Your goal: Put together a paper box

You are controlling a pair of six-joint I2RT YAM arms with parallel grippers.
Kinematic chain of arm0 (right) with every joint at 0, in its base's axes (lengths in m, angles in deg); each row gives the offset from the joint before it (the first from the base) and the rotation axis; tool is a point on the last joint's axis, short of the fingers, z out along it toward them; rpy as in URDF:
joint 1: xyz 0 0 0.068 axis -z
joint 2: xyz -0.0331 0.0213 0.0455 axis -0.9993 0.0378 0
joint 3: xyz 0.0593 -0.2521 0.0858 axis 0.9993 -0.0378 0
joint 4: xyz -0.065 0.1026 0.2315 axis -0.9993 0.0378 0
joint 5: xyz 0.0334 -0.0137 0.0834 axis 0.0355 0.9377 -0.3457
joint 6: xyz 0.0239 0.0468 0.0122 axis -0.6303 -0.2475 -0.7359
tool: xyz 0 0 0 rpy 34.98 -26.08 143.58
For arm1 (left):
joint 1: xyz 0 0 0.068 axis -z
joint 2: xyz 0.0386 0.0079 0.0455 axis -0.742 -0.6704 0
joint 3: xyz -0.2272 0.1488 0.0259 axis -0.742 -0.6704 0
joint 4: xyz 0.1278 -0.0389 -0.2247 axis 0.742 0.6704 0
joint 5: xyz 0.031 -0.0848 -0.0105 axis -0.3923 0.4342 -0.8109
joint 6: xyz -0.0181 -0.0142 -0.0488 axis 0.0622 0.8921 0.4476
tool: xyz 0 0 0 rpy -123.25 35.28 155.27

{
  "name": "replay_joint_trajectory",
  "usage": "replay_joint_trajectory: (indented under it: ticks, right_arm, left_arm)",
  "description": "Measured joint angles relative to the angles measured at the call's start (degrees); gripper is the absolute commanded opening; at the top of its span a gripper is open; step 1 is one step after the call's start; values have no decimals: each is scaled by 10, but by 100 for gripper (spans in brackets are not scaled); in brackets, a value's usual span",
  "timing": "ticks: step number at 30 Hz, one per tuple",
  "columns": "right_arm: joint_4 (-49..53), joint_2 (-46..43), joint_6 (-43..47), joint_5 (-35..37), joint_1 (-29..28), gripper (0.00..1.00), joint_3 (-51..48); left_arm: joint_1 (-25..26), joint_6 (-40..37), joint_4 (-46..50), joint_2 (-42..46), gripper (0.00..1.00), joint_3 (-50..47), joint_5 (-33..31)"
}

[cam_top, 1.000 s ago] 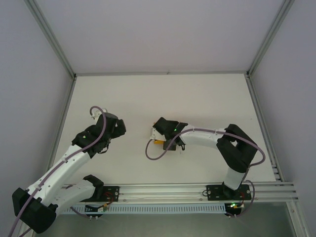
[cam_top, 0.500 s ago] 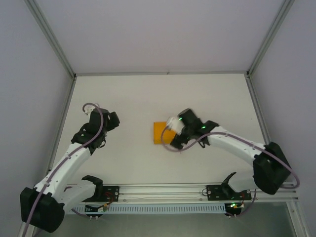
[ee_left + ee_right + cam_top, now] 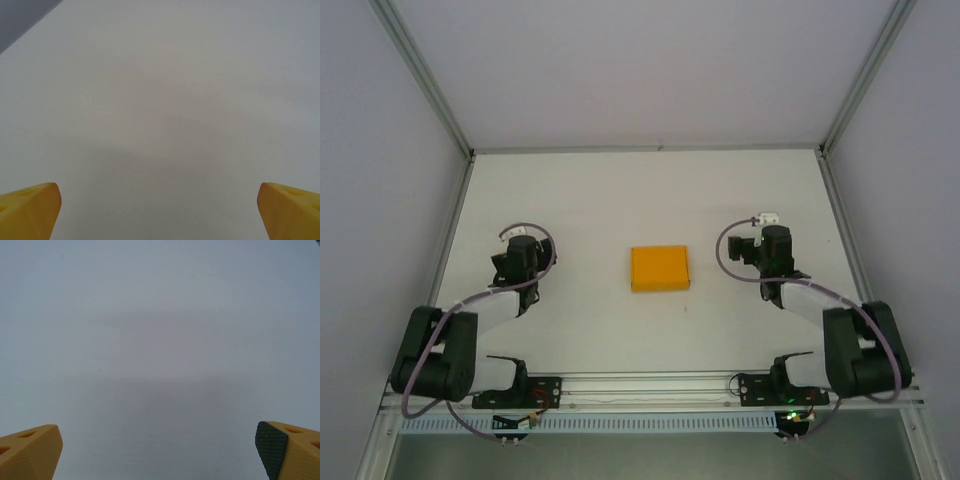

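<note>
top external view: small folded rectangular box of orange-yellow card (image 3: 659, 269) lies flat on the white table top (image 3: 590, 190), about mid-table and roughly square to the table edges. its top face is closed and plain. nothing touches it.

left arm (image 3: 470, 320) is folded back on the left side, its wrist near the left edge of the table. right arm (image 3: 840, 320) is folded back likewise on the right. box sits between the two wrists, well apart from each. aluminium rail (image 3: 650, 385) carrying both bases runs along the near edge.

left wrist view: left gripper (image 3: 160, 212) spread wide, yellow plastic fingertips (image 3: 30, 210) at the two lower corners of the frame. bare white table between them, nothing held.

right wrist view: right gripper (image 3: 160, 452) spread wide as well. one yellow fingertip (image 3: 30, 450) at lower left, and the one at lower right carries a black textured pad (image 3: 270, 447). bare table between them, nothing held.
</note>
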Motion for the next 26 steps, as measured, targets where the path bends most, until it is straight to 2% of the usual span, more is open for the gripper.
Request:
replay_joint_trajectory:
  ticks: [4, 7, 10, 15, 26]
  right_arm:
    - [-107, 49, -26, -18, 29, 100, -27]
    - [-203, 100, -40, -31, 47, 100, -35]
    - [-218, 116, -52, -50, 59, 100, -35]
    - [-235, 116, -66, -76, 73, 100, -33]
    - [-243, 116, -70, -108, 73, 100, -32]
  left_arm:
    - [-5, -31, -78, -38, 100, -2, 26]
    - [-16, -48, -198, -106, 100, -12, 51]
    - [-23, -58, -199, -141, 100, -11, 73]
    - [-24, -68, -219, -144, 100, -9, 97]
    - [-24, -72, -226, -144, 100, -8, 103]
